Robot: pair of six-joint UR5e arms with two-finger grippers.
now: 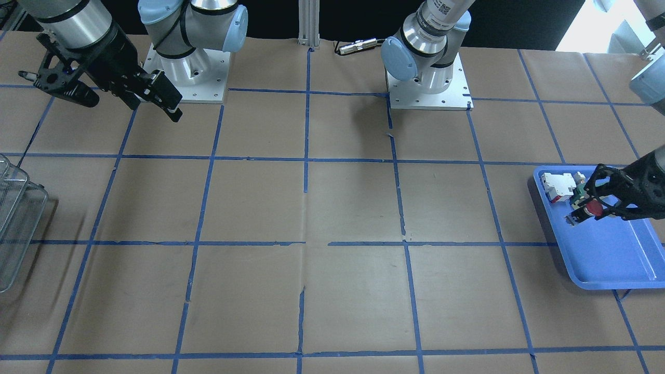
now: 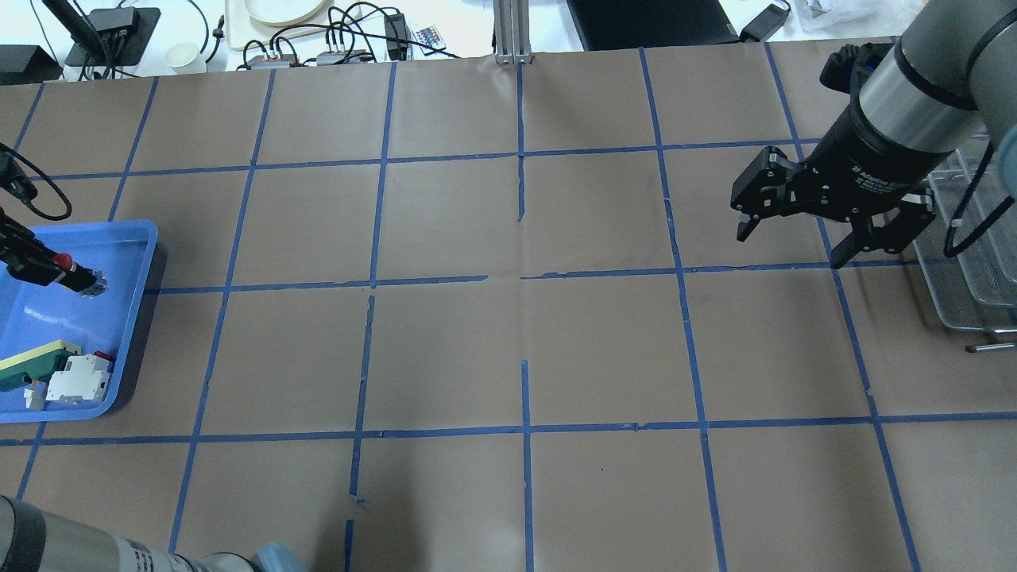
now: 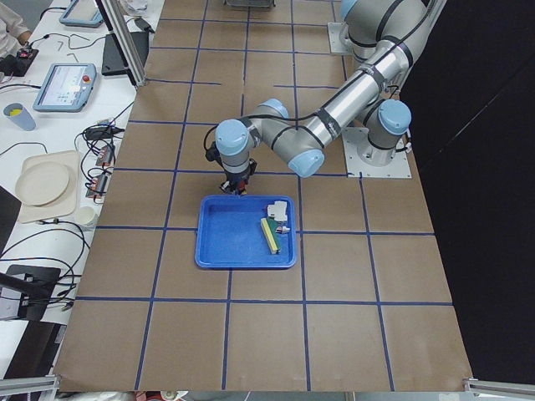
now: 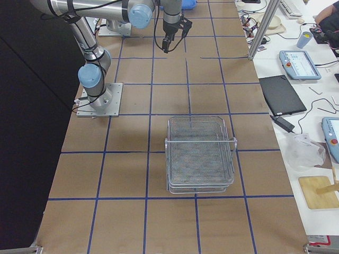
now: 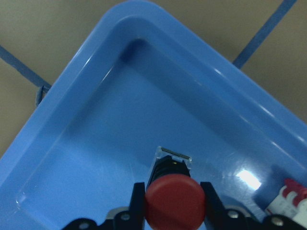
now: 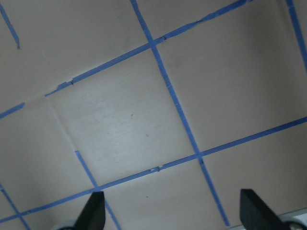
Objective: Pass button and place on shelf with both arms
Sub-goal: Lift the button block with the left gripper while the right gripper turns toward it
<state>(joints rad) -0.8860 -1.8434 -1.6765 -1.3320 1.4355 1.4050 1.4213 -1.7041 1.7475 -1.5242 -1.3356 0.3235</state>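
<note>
Here, at the left edge of the surface point(image 2: 445, 357), a blue tray point(image 2: 119, 228) lies flat, its raised rim running all around. In the tray's robot-side end sit a green-and-yellow wedge point(image 2: 32, 365) and a white-and-red block point(image 2: 78, 377), side by side and close against the rim. The left tool point(image 5: 172, 188) reaches over the other end of the tray and is clamped on the button point(image 2: 78, 276), one finger at each side below the red cap. The button's pale end points toward the tray floor. Whether that end touches the floor cannot be told. Blue floor shows on every side of the button, and the nearest rim corner stands apart from it in the left wrist view.

Rightward from the tray, brown paper crossed by blue tape lines point(image 2: 524, 274) spreads across the whole middle of the surface, from the robot-side edge to the operators' edge.

Farther right, the right tool point(image 2: 790, 248) hangs above the paper with its jaws spread apart and only taped paper below them. It is well apart from the left tool. Just beside it, along the right edge, stands the shelf point(image 4: 201, 153), a wire-mesh rack with rounded corners, apart from the tool's nearer finger.
</note>
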